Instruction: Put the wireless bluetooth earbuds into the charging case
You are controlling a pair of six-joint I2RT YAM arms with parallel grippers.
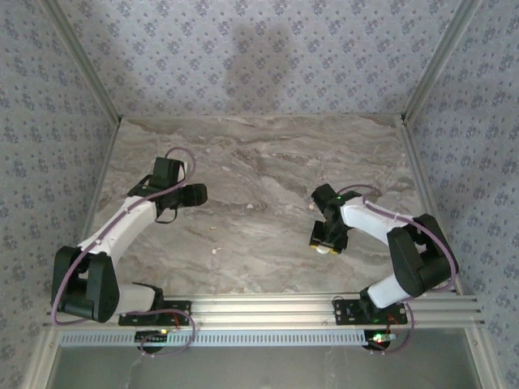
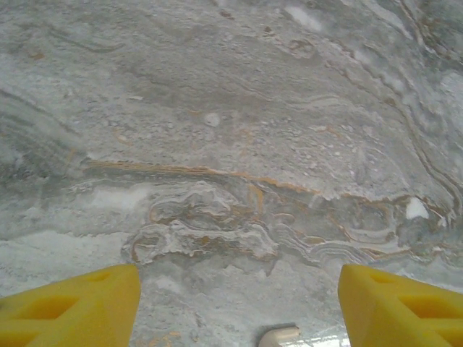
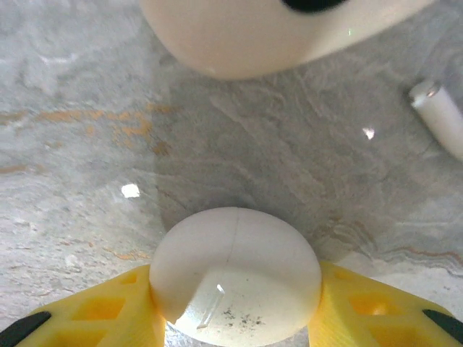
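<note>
Your left gripper (image 1: 200, 194) hangs over the left half of the marble table (image 1: 268, 154) in the overhead view. It is well apart from your right gripper (image 1: 326, 241), which points down at the right half with a pale lump, the charging case (image 1: 324, 250), at its tips. From the left wrist, the yellow fingers (image 2: 72, 303) stand wide apart with nothing but stone between them, so that hand is open and empty. A small cream curved piece (image 2: 278, 335) sits at the bottom edge, cut off by the frame, and too little of it shows for you to tell what it is. From the right wrist, that arm's own yellow fingers (image 3: 94, 318) press against opposite sides of the case, a smooth cream dome with a seam across it, so this hand is clamped on it. An earbud (image 3: 443, 116) lies on the stone off to the right, apart from the case. A larger cream rounded surface (image 3: 239, 36) with a black patch hangs over the far side and throws a shadow on the table. Watch the hold: the case's sides are curved and glossy and sit right at the fingertips, so a harder squeeze could squirt it out or twist it. Pressure across the seam could also pin the lid. A careless swing to the right could send the earbud rolling. No brand, label or writing is readable anywhere.
</note>
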